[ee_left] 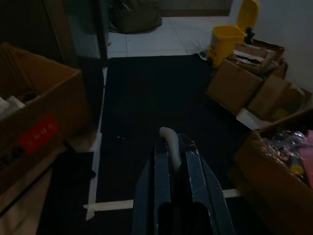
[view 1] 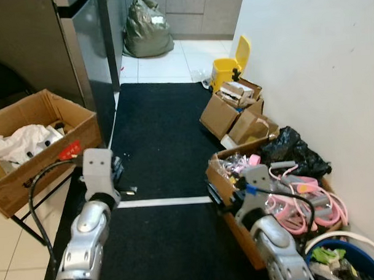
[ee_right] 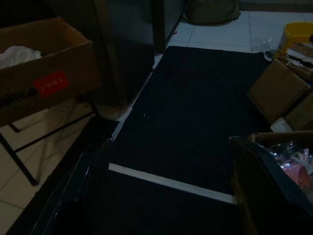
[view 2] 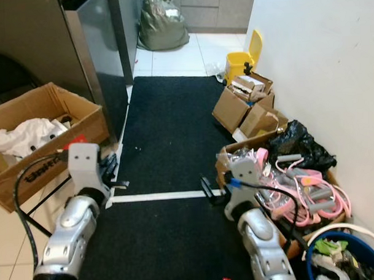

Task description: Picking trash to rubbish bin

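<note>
My left hand (ee_left: 175, 161) is pinched narrow on a white scrap (ee_left: 169, 142), held over the black mat (view 1: 156, 135). Right hand (ee_right: 161, 196) is spread wide, empty. The yellow bin (view 1: 229, 68) is well ahead by the wall. Thin grip, so the scrap may slip out while walking; boxes (view 1: 232, 114) crowd the bin.

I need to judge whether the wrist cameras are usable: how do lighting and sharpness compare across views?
Left and right eye views: bright, evenly lit, sharp down to the yellow bin. Left wrist view: dim, yet the left gripper shut on a white scrap reads clearly. Right wrist view: darker still, the right gripper's fingers mere dark shapes at the edges.
</note>
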Available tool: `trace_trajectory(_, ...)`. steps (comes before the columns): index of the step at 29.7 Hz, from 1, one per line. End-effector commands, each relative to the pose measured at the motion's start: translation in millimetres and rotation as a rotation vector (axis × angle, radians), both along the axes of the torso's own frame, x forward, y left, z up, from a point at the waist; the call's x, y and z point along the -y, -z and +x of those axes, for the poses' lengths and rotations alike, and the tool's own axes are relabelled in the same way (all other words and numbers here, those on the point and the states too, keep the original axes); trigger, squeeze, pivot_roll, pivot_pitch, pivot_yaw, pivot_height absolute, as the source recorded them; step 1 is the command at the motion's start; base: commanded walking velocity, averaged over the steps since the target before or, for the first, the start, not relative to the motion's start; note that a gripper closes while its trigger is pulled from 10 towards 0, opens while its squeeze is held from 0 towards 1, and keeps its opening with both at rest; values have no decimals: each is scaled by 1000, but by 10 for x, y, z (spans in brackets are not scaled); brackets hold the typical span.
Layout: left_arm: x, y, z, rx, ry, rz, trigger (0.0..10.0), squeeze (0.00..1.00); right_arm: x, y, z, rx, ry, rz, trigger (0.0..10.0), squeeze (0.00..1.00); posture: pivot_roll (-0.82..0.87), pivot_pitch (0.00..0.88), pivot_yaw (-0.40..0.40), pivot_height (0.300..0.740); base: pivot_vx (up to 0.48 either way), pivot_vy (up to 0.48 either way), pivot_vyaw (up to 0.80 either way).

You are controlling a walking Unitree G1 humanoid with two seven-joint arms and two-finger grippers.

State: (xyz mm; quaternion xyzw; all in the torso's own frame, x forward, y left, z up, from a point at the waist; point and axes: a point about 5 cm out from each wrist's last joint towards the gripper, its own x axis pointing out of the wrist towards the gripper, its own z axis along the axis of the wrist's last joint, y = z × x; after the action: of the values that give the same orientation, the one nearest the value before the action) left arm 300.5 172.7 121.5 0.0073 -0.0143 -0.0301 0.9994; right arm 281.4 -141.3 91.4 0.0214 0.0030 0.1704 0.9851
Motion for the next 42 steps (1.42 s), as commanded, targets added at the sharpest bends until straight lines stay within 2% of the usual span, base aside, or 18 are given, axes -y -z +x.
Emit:
trace_trajectory(1, 14, 22, -15, -11, 8, 9, 10000, 0, 53, 34, -13, -16, 15, -8, 10000, 0, -18, 90, -44, 740, 262, 0, 0)
trace_trajectory(30, 5, 13, -5, -12, 12, 10, 10000, 0, 33, 43, -27, -13, 6, -40, 10000, 0, -14, 100, -39, 740, 262, 0, 0)
trace_trajectory(42, 17, 8, -4, -12, 13, 8, 10000, 0, 30, 44, -23, -13, 3, -51, 10000, 0, -15, 104, -40, 740, 262, 0, 787)
